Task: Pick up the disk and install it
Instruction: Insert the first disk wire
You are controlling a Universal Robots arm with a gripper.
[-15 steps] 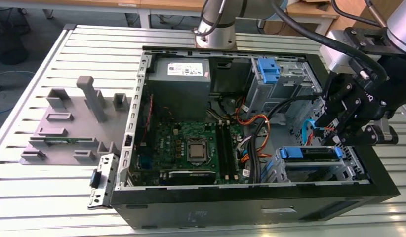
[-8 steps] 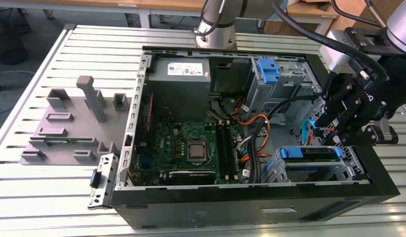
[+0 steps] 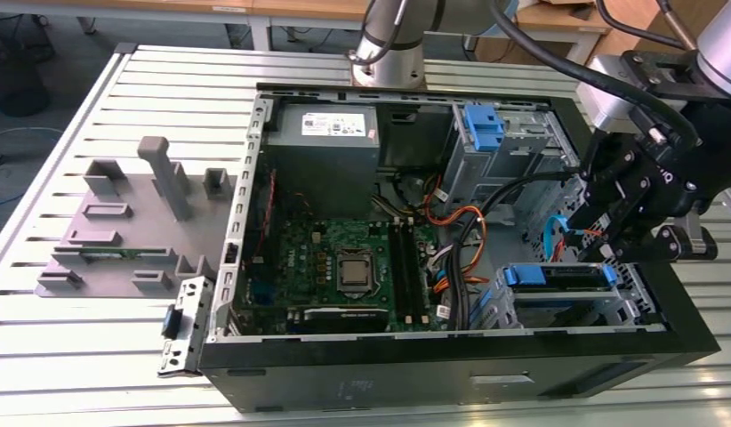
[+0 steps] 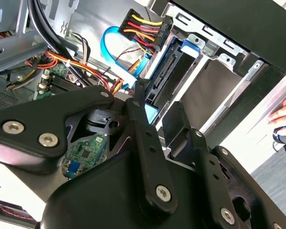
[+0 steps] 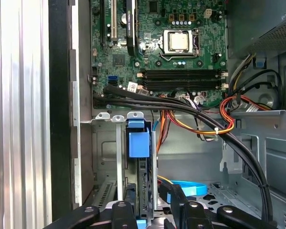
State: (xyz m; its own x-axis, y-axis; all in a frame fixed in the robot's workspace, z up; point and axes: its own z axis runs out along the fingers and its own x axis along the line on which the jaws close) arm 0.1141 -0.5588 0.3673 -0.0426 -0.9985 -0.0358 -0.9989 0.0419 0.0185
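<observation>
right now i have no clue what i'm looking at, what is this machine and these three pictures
It is a robot arm with a gripper, working over an open computer case that lies on a slotted metal table. The exterior view comes from a camera off the arm; both wrist views come from cameras on the arm, looking into the case. The gripper is right by the disk, whose blue frame sits in a bay. A grey fixture lies beside the case.
</observation>
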